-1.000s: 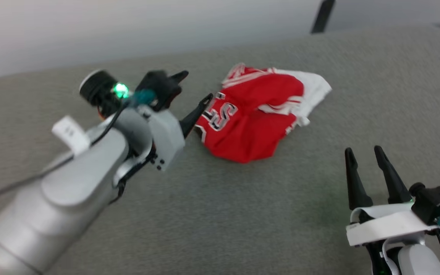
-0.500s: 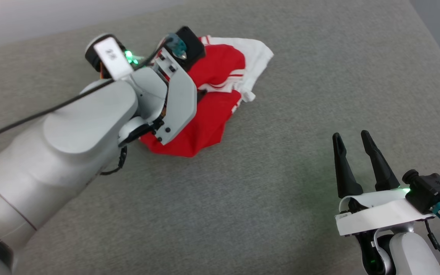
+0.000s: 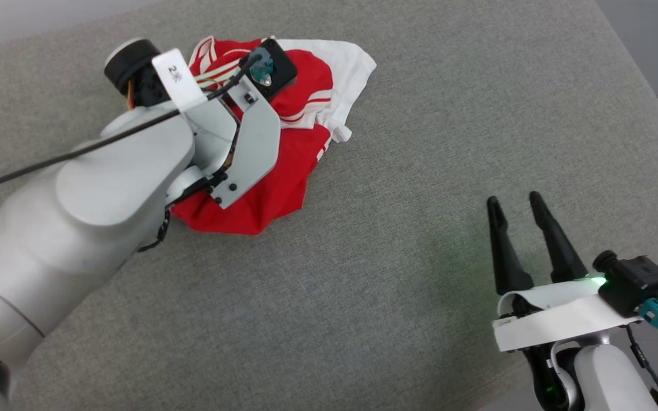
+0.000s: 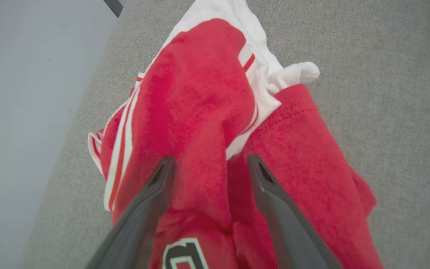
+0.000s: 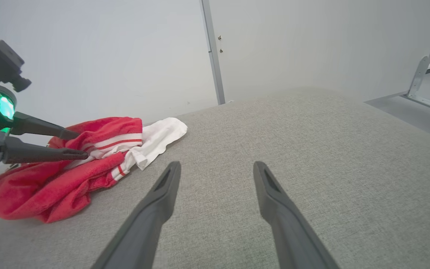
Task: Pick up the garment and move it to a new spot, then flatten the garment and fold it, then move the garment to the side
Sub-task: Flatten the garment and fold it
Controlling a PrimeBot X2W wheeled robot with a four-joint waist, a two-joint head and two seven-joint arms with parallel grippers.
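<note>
At far left, the spread left gripper point(image 4: 211, 160) is straddling the bunched garment point(image 4: 196, 93), the right gripper point(image 3: 514, 198), also spread, hovering well apart.

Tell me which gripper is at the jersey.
The left gripper: open, it straddles a fold of the red jersey. The right gripper hangs open over the grey surface, apart from it.

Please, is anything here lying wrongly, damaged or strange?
The jersey lies crumpled in a heap on the grey surface, not flat, with its white lining turned outward at the far end. The left gripper has its fingers open on either side of a raised fold. No tear or stain shows.
</note>
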